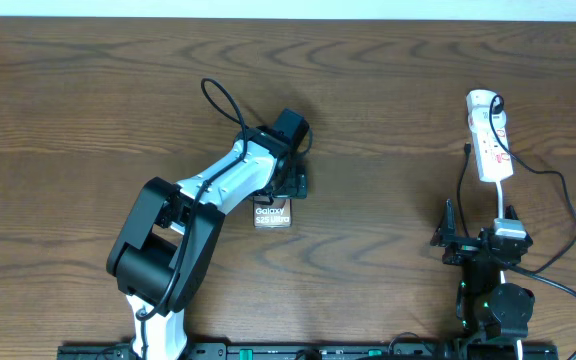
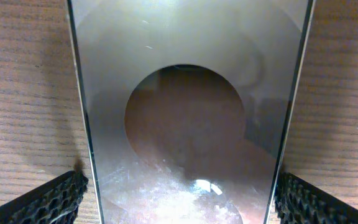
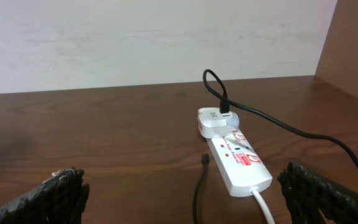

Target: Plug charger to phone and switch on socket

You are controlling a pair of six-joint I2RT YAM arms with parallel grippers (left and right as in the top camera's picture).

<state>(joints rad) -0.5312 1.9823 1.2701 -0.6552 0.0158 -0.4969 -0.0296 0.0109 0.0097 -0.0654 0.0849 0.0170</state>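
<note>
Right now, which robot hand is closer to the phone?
Left. The left gripper is right on the phone, fingers pressed to both its sides. The right gripper sits far off across the table, open, nearer the socket.

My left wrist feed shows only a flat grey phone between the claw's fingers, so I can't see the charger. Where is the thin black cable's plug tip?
Observer: The small black plug tip lies loose on the wooden table, beside the narrow white power strip, on the right side.
Operator: Is anything holding it?
Observer: No, the right claw is open, gripping nothing.
Operator: And the other end?
Observer: The thin black cable plugs into a white adapter seated on the strip's far end.
</note>
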